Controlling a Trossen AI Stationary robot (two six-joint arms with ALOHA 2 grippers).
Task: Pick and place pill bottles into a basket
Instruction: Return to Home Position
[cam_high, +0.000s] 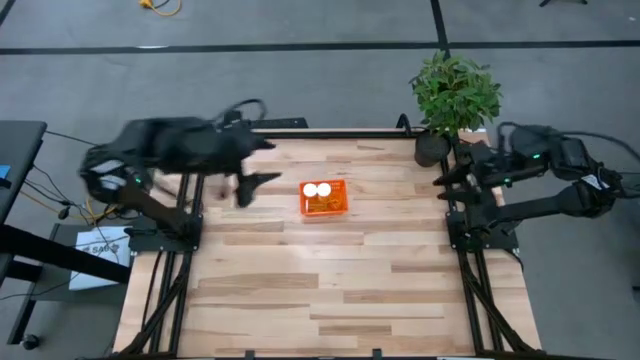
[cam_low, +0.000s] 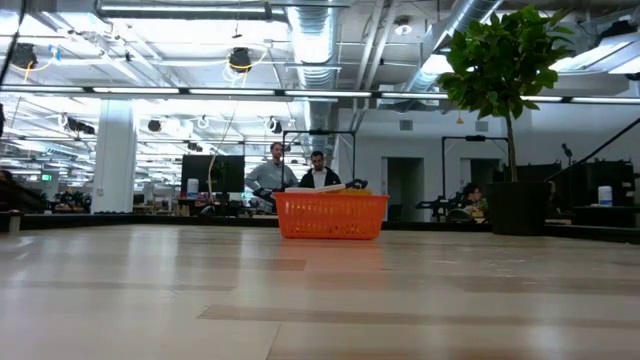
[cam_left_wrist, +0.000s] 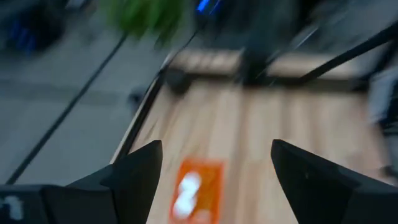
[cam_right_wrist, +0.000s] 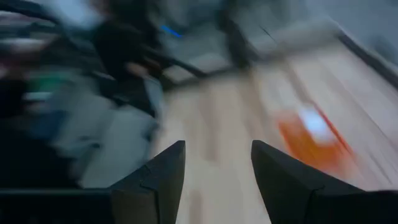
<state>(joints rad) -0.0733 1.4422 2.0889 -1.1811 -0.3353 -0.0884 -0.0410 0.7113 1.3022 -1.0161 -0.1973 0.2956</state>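
The orange mesh basket stands on the far middle of the wooden table. Two pill bottles show in it as white caps; I see no other bottles. The basket also shows in the low view, blurred in the left wrist view and in the right wrist view. My left gripper is open and empty, above the table just left of the basket; its fingers stand wide apart in its wrist view. My right gripper is open and empty near the table's far right edge.
A dark pot with a green plant stands at the far right corner, close to my right arm; it also shows in the low view. Two people stand in the room behind the basket. Bare wooden tabletop lies toward the near edge.
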